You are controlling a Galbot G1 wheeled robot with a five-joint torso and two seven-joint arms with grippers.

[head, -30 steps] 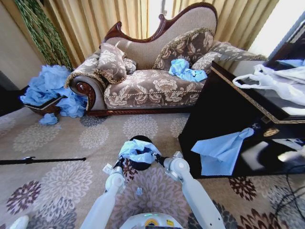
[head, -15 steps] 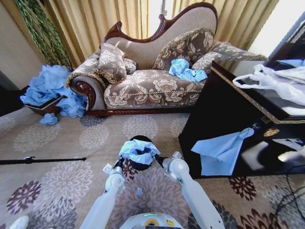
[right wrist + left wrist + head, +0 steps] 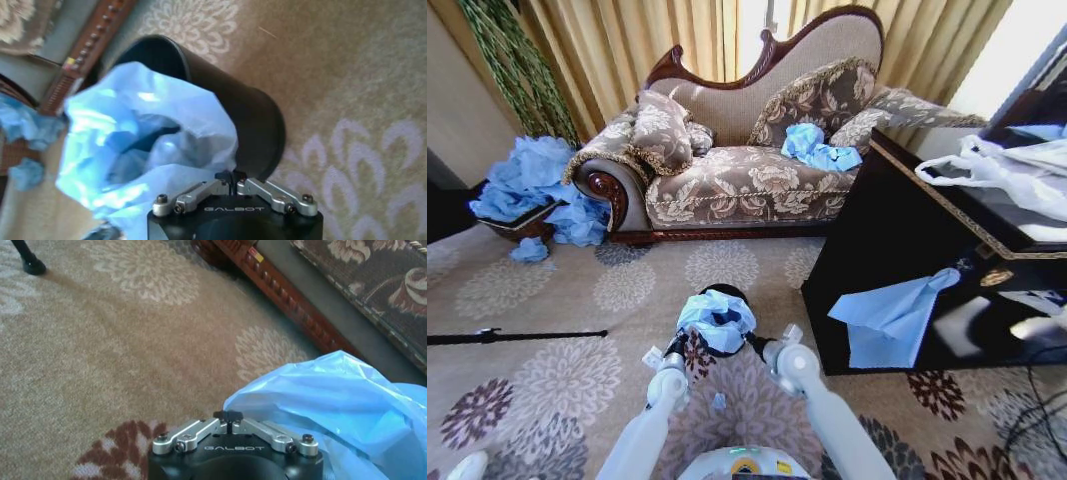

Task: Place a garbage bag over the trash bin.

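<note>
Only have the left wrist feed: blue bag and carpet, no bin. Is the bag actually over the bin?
Observer: Partly. In the right wrist view the garbage bag sits bunched on top of the trash bin, mouth open, not pulled down the sides.
Operator: Which part of the rim is uncovered?
Observer: The sofa-side rim shows bare black in the head view.
Operator: Where's the right gripper?
Observer: The right gripper is shut on the bag's edge beside the bin wall, across the bin from the left gripper.
</note>
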